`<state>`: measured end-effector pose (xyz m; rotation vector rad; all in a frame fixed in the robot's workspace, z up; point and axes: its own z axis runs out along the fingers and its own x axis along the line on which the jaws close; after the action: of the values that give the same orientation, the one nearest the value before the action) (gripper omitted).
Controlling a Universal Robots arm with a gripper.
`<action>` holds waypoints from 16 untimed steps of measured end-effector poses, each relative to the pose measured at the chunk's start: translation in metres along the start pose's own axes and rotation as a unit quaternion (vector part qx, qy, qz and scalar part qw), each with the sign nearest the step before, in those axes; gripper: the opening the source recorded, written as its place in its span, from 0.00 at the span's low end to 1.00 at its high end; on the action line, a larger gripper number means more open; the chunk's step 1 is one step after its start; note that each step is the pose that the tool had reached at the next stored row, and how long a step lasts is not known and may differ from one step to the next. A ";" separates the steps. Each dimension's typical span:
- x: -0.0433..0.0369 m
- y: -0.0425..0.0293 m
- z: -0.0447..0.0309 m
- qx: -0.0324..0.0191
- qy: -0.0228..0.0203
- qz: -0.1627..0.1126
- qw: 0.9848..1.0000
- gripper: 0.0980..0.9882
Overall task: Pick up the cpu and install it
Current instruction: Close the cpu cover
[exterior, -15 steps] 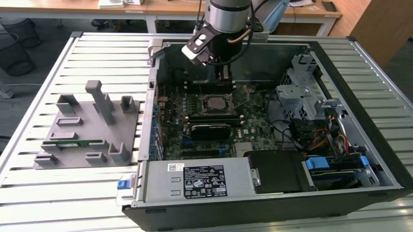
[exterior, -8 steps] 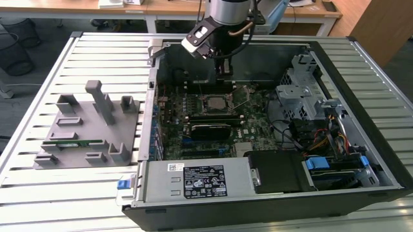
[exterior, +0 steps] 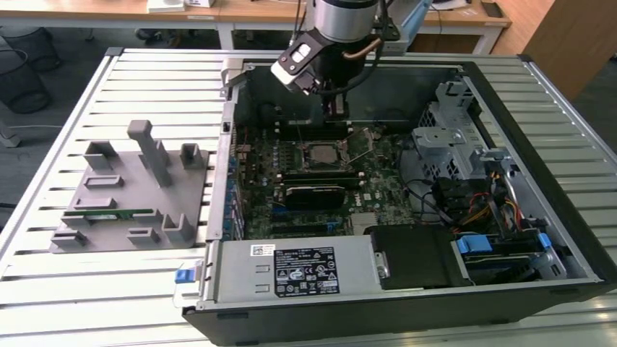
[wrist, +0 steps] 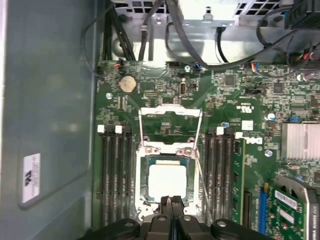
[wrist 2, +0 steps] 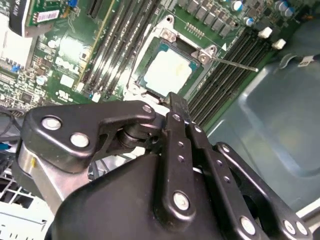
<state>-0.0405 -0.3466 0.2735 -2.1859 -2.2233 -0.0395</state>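
While the black two-fingered gripper [wrist: 171,201] hangs with its fingers pressed together and holding nothing, the small square cpu with a silvery-white metal top [wrist: 167,180] lies flat inside the metal-framed socket [wrist: 141,172]. The fingertips sit well above the socket and the cpu. The socket's hinged steel load plate [wrist: 170,117] lies open beyond it, and long black memory slots [wrist: 115,175] flank the socket.

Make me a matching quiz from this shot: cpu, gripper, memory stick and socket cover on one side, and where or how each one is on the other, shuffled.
1 cpu
2 gripper
3 memory stick
4 socket cover

A on the grey rack
B shut, well above the cpu
C swung open
D lying in the socket

Pairs: 1-D, 2-B, 3-A, 4-C
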 end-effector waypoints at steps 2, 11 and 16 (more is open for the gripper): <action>-0.0001 0.0009 0.0002 0.000 0.000 0.000 1.000 0.01; -0.0005 0.0336 0.0017 0.001 0.000 0.000 1.000 0.01; -0.0006 0.0375 0.0039 0.001 0.000 -0.023 1.000 0.01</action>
<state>-0.0030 -0.3464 0.2696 -2.1331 -2.2718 -0.0377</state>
